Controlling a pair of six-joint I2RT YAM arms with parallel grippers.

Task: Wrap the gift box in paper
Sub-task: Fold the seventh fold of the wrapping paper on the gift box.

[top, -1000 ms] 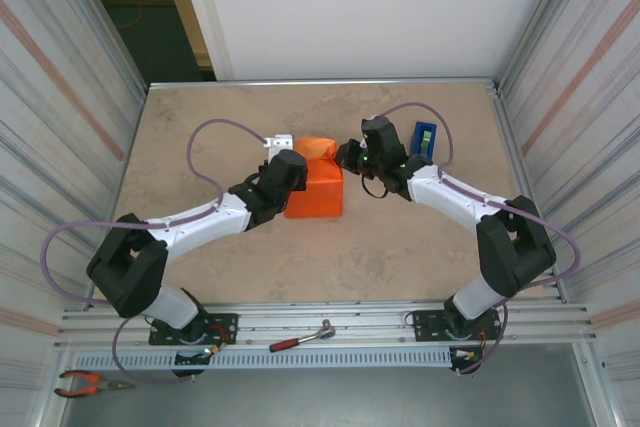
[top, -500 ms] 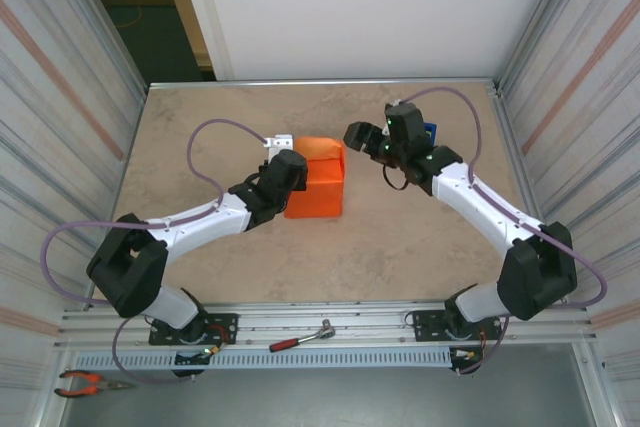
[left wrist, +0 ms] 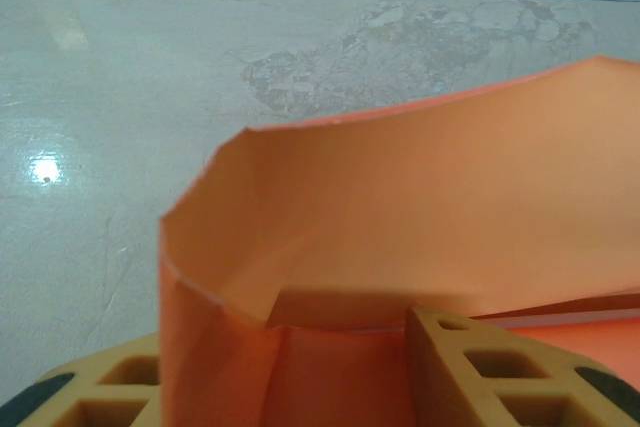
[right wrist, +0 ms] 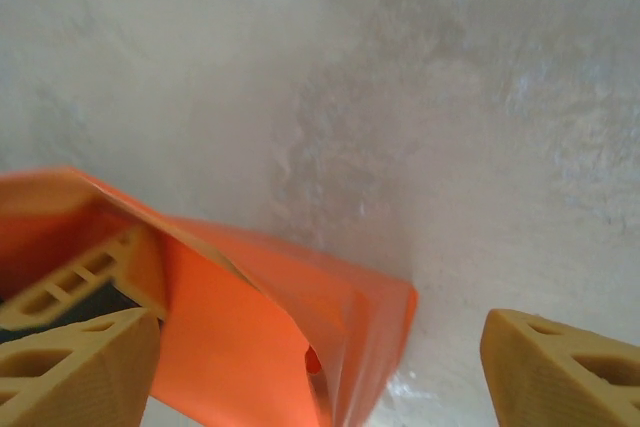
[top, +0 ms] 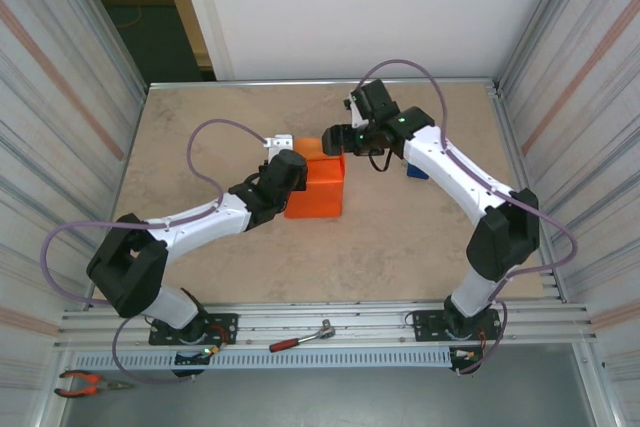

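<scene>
Beige marbled tabletop [top: 200, 137] lies between ribbed metal walls [top: 60, 97]. Centre-left, the left claw [top: 290, 175] meets the left side of the orange paper [top: 318, 197] parcel; I cannot tell whether it grips. Upper centre, the right claw [top: 332, 139] hangs wide open at the parcel's far edge.

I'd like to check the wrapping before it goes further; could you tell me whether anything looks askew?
Yes: at the parcel's far end the paper is not folded down. A loose flap stands up, curled, and a creased corner sits between the fingers of the open right gripper. Nothing looks torn.
</scene>
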